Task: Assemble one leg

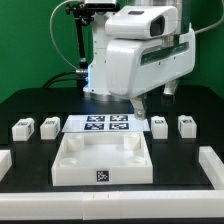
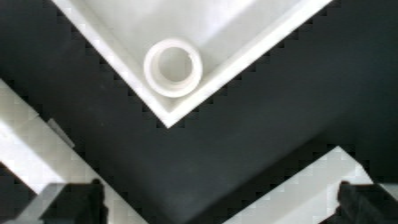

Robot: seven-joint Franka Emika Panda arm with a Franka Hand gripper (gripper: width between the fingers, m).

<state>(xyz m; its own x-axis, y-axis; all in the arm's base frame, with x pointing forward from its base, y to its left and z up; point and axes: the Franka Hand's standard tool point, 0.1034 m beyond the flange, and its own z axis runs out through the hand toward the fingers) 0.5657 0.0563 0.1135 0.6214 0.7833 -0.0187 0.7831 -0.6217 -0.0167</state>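
Observation:
Four legs lie in a row behind the big white tray-like part [image 1: 103, 158]. Two are at the exterior view's left [image 1: 22, 127] [image 1: 49, 125] and two at its right [image 1: 159, 125] [image 1: 186, 124], each a small white block with a tag. My gripper [image 1: 140, 104] hangs above the table off the tray's near right corner, in front of the right pair of legs. In the wrist view the gripper [image 2: 217, 205] is open and empty, with dark fingertips [image 2: 71, 203] at both sides. That view shows one tray corner with a round socket [image 2: 173, 66]. No leg shows there.
The marker board [image 1: 108, 123] lies between the two pairs of legs, behind the tray. Low white walls border the black table at the exterior view's left [image 1: 5, 160] and right [image 1: 210, 165]. White bands cross the wrist view near the fingertips [image 2: 320, 180].

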